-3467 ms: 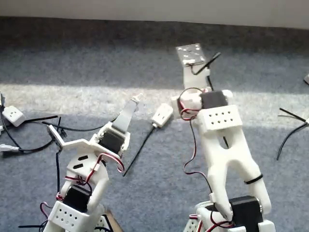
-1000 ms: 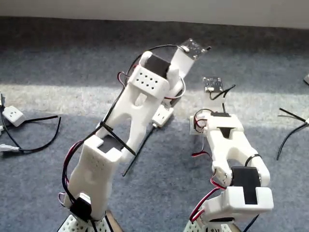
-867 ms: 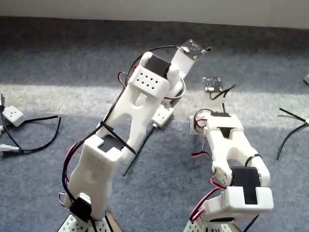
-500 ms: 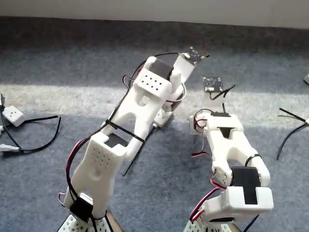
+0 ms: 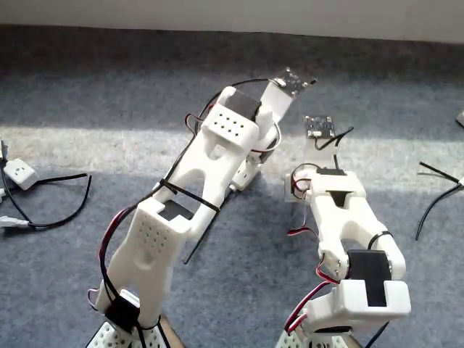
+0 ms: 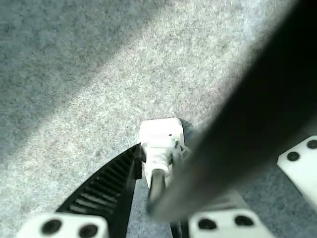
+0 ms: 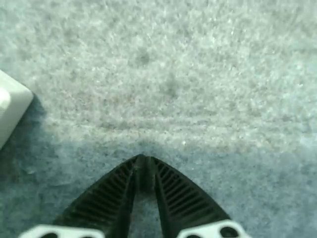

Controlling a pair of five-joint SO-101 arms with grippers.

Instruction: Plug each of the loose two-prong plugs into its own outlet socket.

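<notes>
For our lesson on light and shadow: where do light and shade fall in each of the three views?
High view: a bright band crosses the carpet, shade beyond it and nearer the arms. Left wrist view: the white plug sits at the light's edge, a dark shape hiding part of it. Right wrist view: lit carpet ahead, the right gripper in shade.

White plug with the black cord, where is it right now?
In the high view the white plug is held in the left gripper over the grey carpet near the middle, partly under the left arm wrist, left of the right arm.
</notes>
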